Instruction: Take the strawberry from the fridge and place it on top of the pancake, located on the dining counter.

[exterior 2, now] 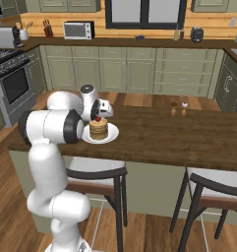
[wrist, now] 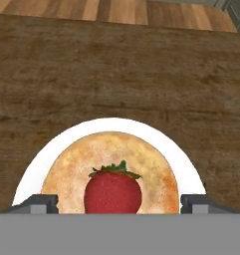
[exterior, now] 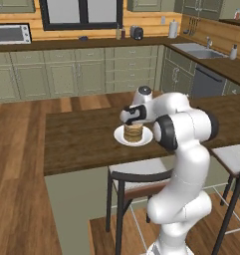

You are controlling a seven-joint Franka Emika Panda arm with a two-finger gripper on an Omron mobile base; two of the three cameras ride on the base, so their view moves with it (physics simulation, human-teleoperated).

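Strawberry (wrist: 113,191), bottom centre of the hand view, sits on the top pancake (wrist: 109,164) with its green cap toward the upper frame. Both dark fingertips (wrist: 41,203) stand wide apart at either side, clear of the berry: the gripper (wrist: 119,205) is released and holds nothing. The white plate (wrist: 42,159) rings the stack; around it runs the dark wooden dining counter (wrist: 116,69). In the right base view the berry appears as a red dot atop the stack, left of centre. Judged step: withdrawal. A straight lift, fingers kept spread, should avoid nudging the berry, which may roll.
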